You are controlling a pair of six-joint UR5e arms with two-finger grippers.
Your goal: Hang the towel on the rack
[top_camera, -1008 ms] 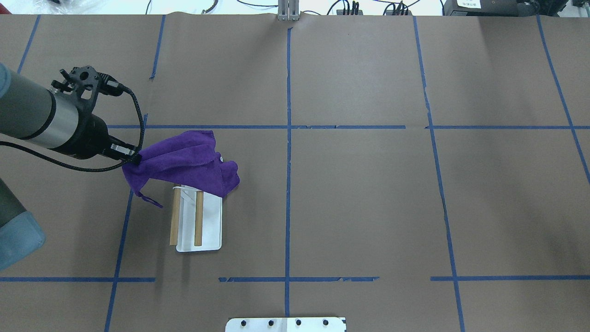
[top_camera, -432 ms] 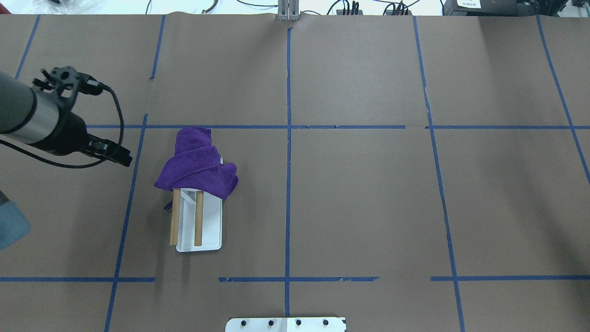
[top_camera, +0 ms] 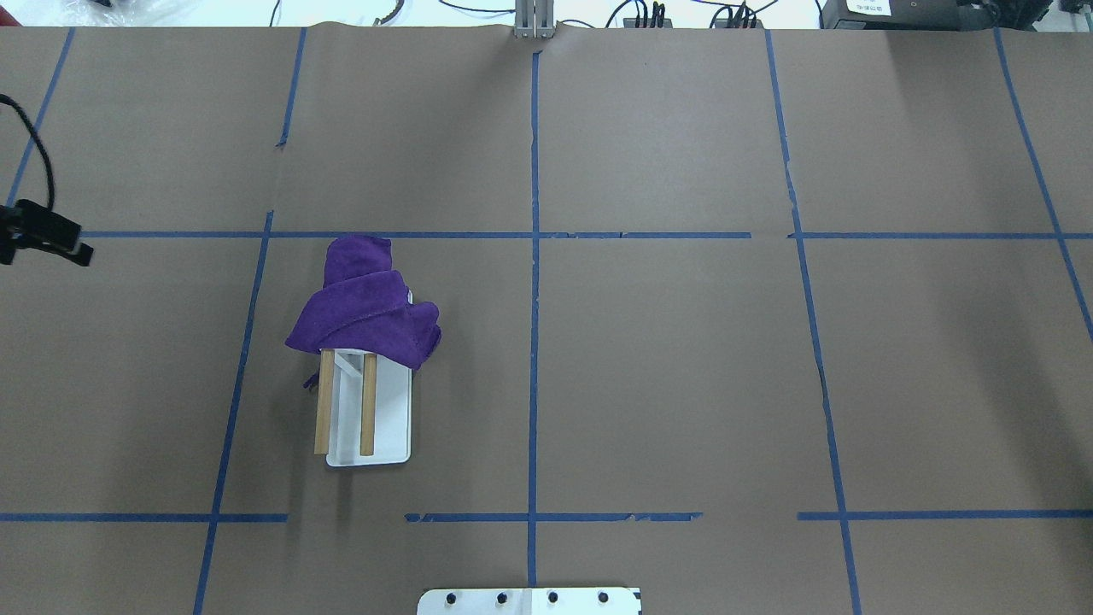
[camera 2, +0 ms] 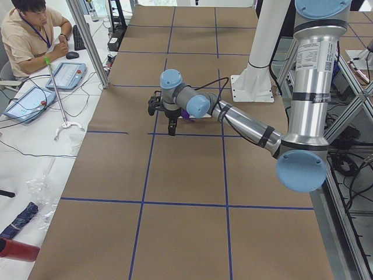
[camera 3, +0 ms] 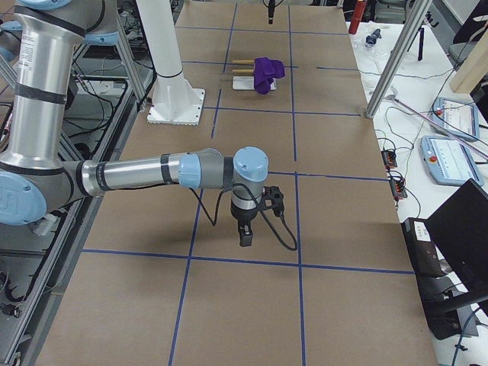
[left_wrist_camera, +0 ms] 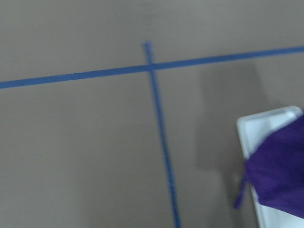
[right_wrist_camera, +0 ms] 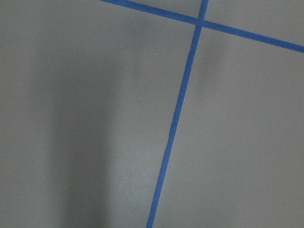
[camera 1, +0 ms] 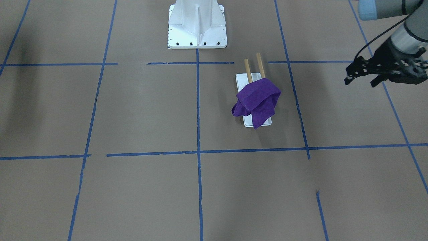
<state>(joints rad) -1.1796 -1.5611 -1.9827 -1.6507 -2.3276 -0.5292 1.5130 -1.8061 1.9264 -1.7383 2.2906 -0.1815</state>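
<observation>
The purple towel [top_camera: 363, 299] lies bunched over the far end of the rack [top_camera: 388, 423], draped across its two wooden dowels [top_camera: 368, 401], with one end on the table beyond. It also shows in the front view [camera 1: 258, 98] and the left wrist view [left_wrist_camera: 280, 175]. My left gripper [camera 1: 359, 83] is open and empty, raised well off to the rack's left side, at the overhead view's left edge [top_camera: 47, 235]. My right gripper [camera 3: 245, 232] shows only in the exterior right view, far from the rack; I cannot tell whether it is open or shut.
The large white bolted pedestal [camera 1: 197, 23] stands at the robot's side of the table. Blue tape lines [top_camera: 533, 256] cross the brown table cover. An operator [camera 2: 29, 35] sits beyond the table's far side.
My left gripper has let go of the towel's corner and pulled away to the left edge of the overhead view. The towel has dropped and settled over the dowels.
</observation>
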